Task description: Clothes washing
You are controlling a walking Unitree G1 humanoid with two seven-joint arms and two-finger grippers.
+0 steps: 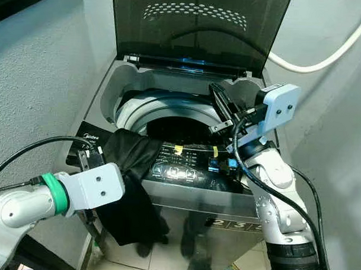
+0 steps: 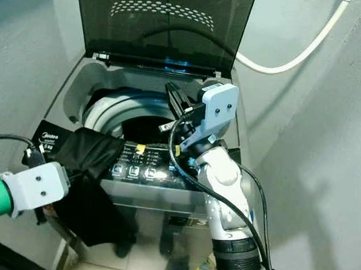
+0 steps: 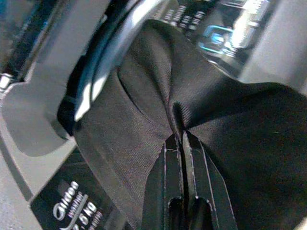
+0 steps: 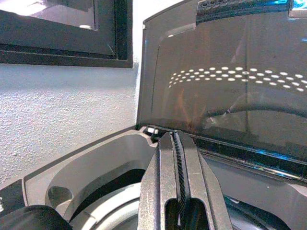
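A rough grey plastered wall closes in on the left of a narrow corner, and a white hose (image 1: 325,60) loops across the paler wall on the right. Between them stands a grey top-loading washing machine (image 1: 105,88) with its dark tinted lid (image 1: 196,29) raised upright at the back and its round drum opening (image 1: 181,120) exposed.

At the machine's front left corner, the left gripper (image 3: 182,143) has its two black fingers pinched together on a fold of a black fabric garment (image 1: 132,169). The garment is draped over the front left rim, beside the brand label: its upper part lies on the rim and the edge of the glossy black control panel (image 1: 185,165), while most of it hangs down the machine's front face outside the drum.

Further right, the right gripper (image 1: 220,104) hangs over the right side of the drum opening, fingers pressed together with nothing between them, pointing toward the lid's hinge.

The task looks to be at an early stage: the lid is already up, but the garment is not yet inside. It has to be lifted over the rim and dropped into the drum; closing the lid and starting a cycle would remain.
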